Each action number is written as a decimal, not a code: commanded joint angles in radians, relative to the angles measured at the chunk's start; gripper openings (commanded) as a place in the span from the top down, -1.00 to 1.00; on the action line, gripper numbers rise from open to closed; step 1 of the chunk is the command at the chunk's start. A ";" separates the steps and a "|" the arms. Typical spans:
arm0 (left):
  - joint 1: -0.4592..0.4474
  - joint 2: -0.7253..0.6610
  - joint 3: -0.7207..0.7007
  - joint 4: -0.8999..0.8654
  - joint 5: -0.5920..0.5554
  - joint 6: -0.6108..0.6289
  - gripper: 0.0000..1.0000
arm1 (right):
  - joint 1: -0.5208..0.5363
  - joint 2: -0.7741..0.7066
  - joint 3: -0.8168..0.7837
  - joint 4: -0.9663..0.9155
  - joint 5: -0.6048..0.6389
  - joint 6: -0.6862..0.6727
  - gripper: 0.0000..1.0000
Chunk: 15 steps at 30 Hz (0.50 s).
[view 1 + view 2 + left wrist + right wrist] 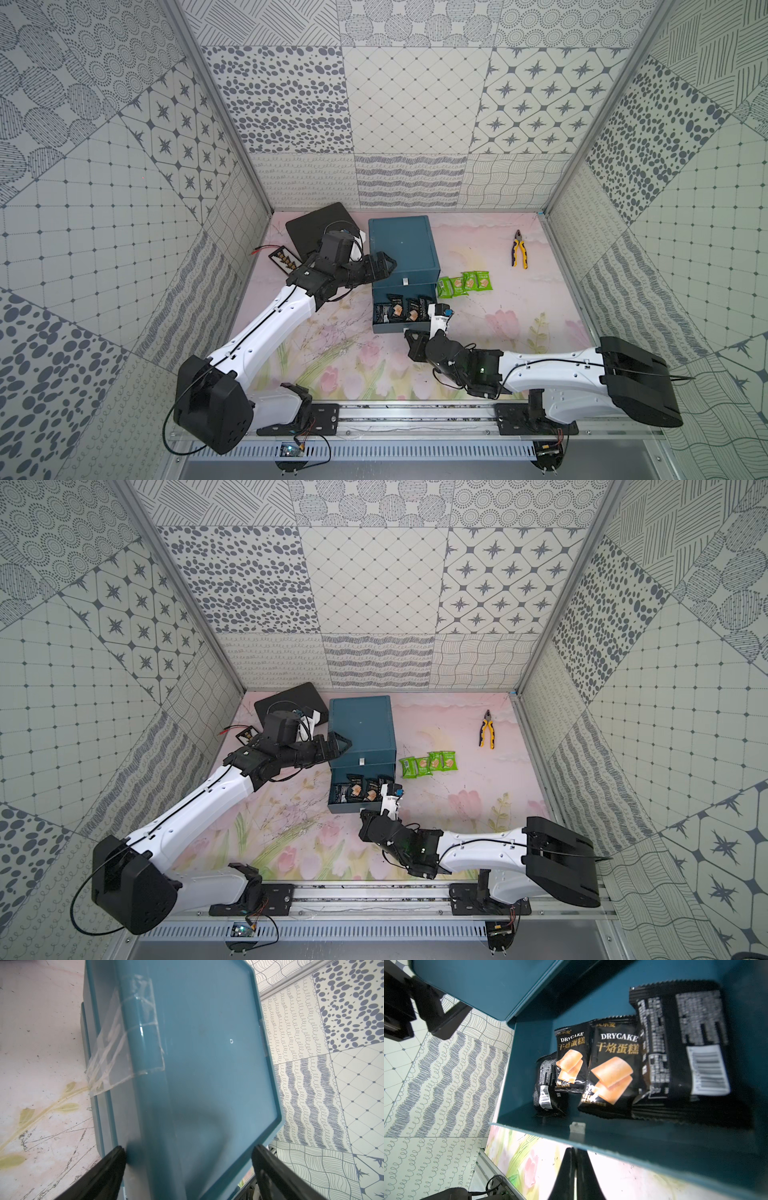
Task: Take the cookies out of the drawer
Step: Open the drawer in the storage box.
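The blue cabinet [403,245] has its bottom drawer [380,328] pulled out toward the front. Several black cookie packets [401,311] [612,1068] lie inside it. Several green cookie packets [463,284] [430,763] lie in a row on the table just right of the cabinet. My right gripper [409,332] [574,1150] is shut and holds the drawer's small handle, its tips just outside the drawer's front wall [654,1142]. My left gripper [388,266] [189,1148] is open, straddling the cabinet's [207,1043] upper left edge.
Yellow-handled pliers [519,249] lie at the back right. A black flat board [316,226] and a small black tray [284,259] sit at the back left behind the left arm. Clear tape [124,1043] is stuck on the cabinet's side. The arms' rail [415,415] runs along the front.
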 commanded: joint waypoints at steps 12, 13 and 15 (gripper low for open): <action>-0.015 -0.019 0.013 0.043 0.033 0.004 -0.97 | 0.030 -0.024 0.015 -0.033 0.021 -0.009 0.49; -0.016 -0.020 0.014 0.040 0.030 0.006 -0.97 | 0.036 -0.028 0.017 -0.046 0.036 -0.007 0.30; -0.015 -0.026 0.015 0.024 0.026 0.026 -0.97 | 0.039 -0.043 0.024 -0.073 0.051 -0.012 -0.02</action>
